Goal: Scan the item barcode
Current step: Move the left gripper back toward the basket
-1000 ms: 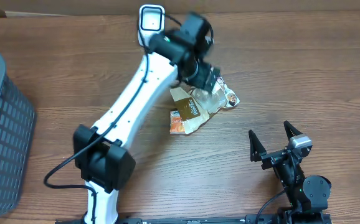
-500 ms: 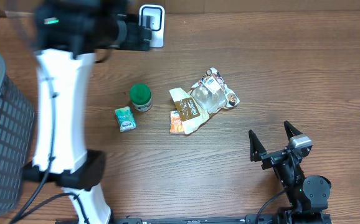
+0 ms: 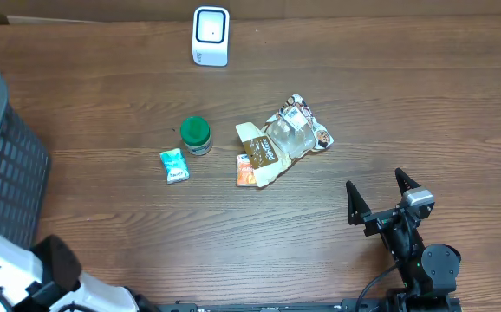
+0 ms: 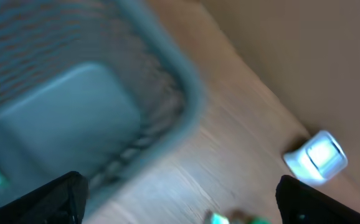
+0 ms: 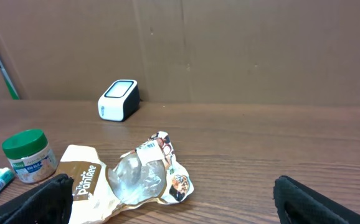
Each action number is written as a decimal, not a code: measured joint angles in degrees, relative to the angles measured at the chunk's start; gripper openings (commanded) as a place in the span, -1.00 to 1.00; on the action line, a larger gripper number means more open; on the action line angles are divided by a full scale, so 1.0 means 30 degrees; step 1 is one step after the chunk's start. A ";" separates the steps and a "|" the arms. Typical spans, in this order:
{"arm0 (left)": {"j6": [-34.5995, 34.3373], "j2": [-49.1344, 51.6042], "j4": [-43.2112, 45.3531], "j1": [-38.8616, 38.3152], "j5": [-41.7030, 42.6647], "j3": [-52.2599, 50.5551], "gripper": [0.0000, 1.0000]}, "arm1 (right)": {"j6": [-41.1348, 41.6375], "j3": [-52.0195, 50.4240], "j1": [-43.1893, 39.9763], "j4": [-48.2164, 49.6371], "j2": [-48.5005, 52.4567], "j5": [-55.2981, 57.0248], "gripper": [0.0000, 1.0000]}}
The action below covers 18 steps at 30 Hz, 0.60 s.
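Black right gripper [image 3: 375, 184] rests low, spread empty; left gripper [image 4: 186, 196] gapes empty facing basket [image 4: 189, 99].

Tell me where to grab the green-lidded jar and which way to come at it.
Probably across its round sides just under the lid, coming straight down: the green-lidded jar stands upright, lid up. Stay clear of the teal packet lying close beside it.
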 measured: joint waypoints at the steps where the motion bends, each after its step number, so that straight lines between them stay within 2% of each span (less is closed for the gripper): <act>1: -0.0306 0.0146 -0.0007 0.0911 -0.0022 0.0000 0.89 | 0.0000 0.0000 0.0000 0.0015 0.0000 0.0000 0.99; 4: -0.1042 0.0670 -0.0007 0.3410 -0.0080 -0.0204 0.86 | 0.0000 0.0000 0.0000 -0.0007 0.0000 0.0000 0.99; 10: -0.1617 0.0787 -0.0051 0.5938 -0.0284 -0.1107 0.82 | -0.0007 0.0000 0.0000 0.0015 0.0000 0.0000 0.99; 18: -0.2215 0.0823 0.0204 0.6739 -0.2412 -0.4554 0.82 | -0.0007 0.0000 0.0000 0.0007 0.0000 -0.0007 0.99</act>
